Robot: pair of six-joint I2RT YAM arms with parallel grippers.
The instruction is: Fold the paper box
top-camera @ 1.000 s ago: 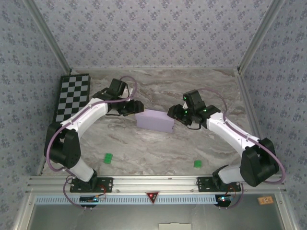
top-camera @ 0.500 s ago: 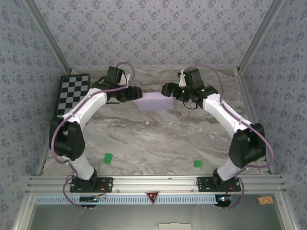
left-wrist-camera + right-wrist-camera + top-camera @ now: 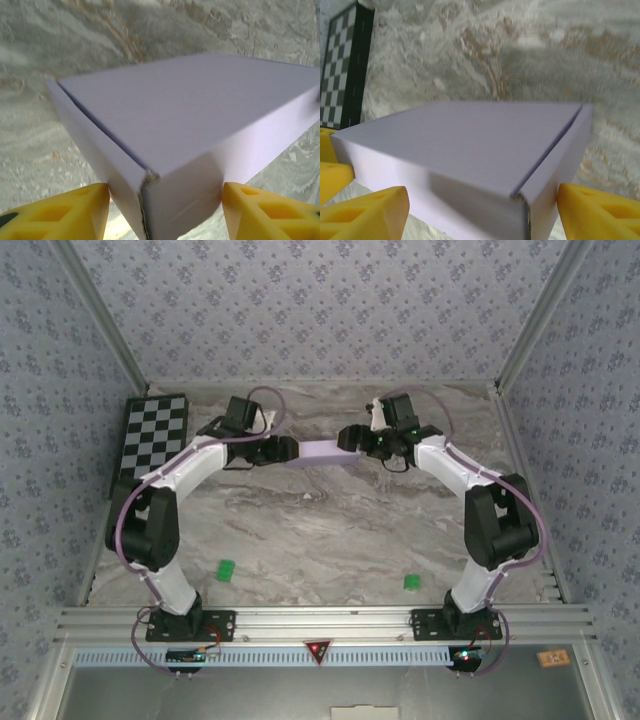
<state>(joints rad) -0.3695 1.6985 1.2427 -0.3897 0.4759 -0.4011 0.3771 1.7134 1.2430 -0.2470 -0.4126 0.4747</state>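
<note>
Paper box point(image 3: 325, 451): closed, at far centre of table point(image 3: 300, 530) | left gripper point(image 3: 164, 192), right gripper point(image 3: 482, 197): jaws straddled its ends, grip or release unclear | step: folding looked finished | next: let go cleanly, back off.

The paper box point(image 3: 322, 451) is flanked by the left gripper point(image 3: 285, 450) and the right gripper point(image 3: 350, 437), towards the back of the table point(image 3: 320, 530); a checkerboard point(image 3: 150, 440) is laid at the far left.

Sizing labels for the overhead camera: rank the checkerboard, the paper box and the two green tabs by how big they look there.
1. checkerboard
2. paper box
3. left green tab and right green tab: smallest, alike, so not ranked against each other.
</note>
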